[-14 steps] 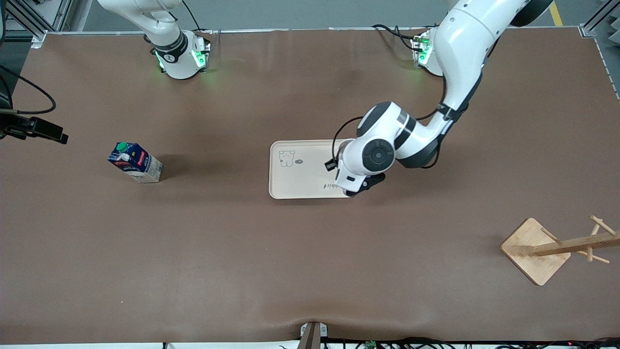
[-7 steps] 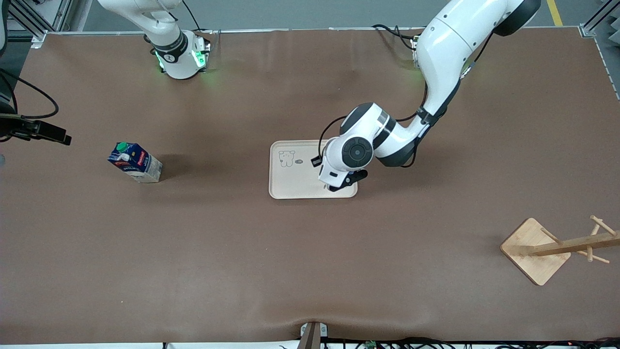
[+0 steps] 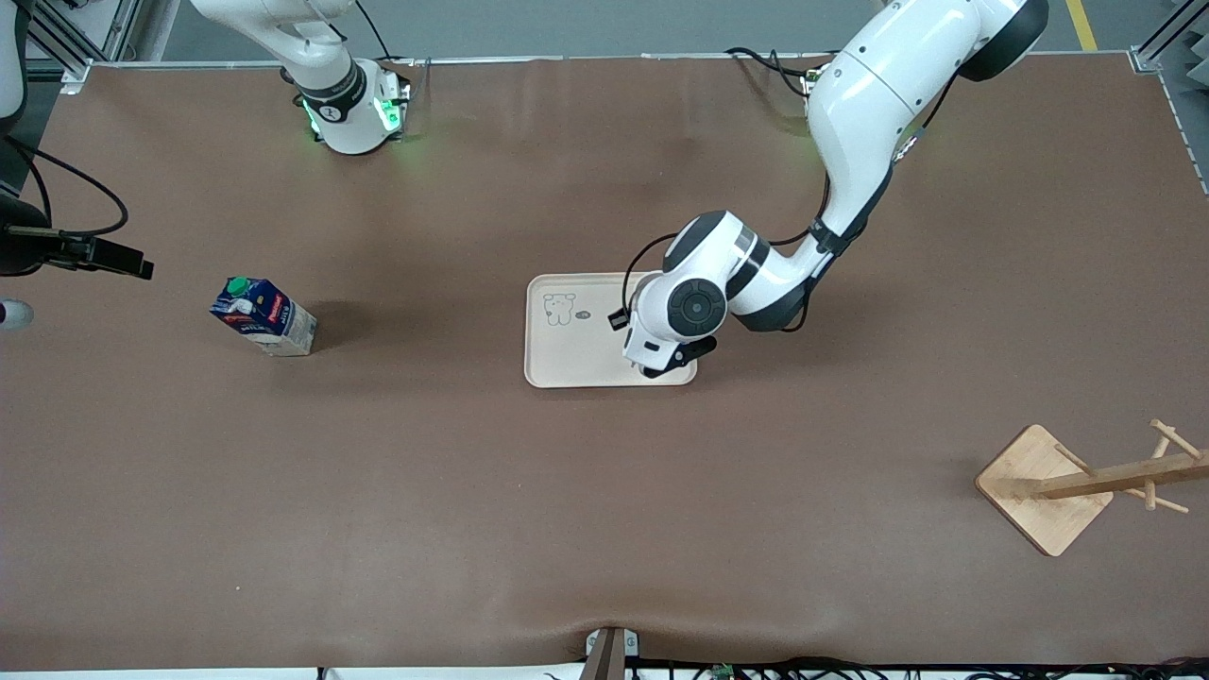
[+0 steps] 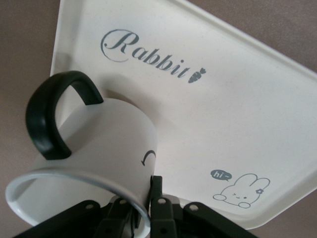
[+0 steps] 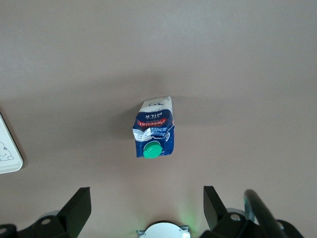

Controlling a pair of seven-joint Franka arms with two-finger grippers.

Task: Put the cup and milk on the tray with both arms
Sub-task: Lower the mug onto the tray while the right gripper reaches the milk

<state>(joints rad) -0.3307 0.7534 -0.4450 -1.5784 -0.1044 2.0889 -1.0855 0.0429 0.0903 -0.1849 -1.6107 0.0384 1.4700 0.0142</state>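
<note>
The cream tray [image 3: 576, 340] lies mid-table with its bear drawing and "Rabbit" lettering [image 4: 148, 54]. My left gripper [image 3: 661, 364] is over the tray's end toward the left arm. It is shut on the wall of the white cup [image 4: 104, 144], one finger [image 4: 156, 191] outside and one inside the rim. The cup hangs low over the tray [image 4: 237, 114]; I cannot tell whether it touches. The cup is hidden in the front view. The milk [image 3: 264, 316] stands on the table toward the right arm's end. My right gripper [image 5: 146, 196] is open, high above the table, with the milk [image 5: 154, 129] in its view.
A wooden rack [image 3: 1044, 486] with pegs stands nearer the front camera at the left arm's end. The right arm's hand [image 3: 94, 253] shows at the edge of the front view. A corner of the tray [image 5: 7, 148] shows in the right wrist view.
My left gripper has moved with the cup from the tray's edge inward over the tray. The right arm's hand has shifted slightly toward the milk.
</note>
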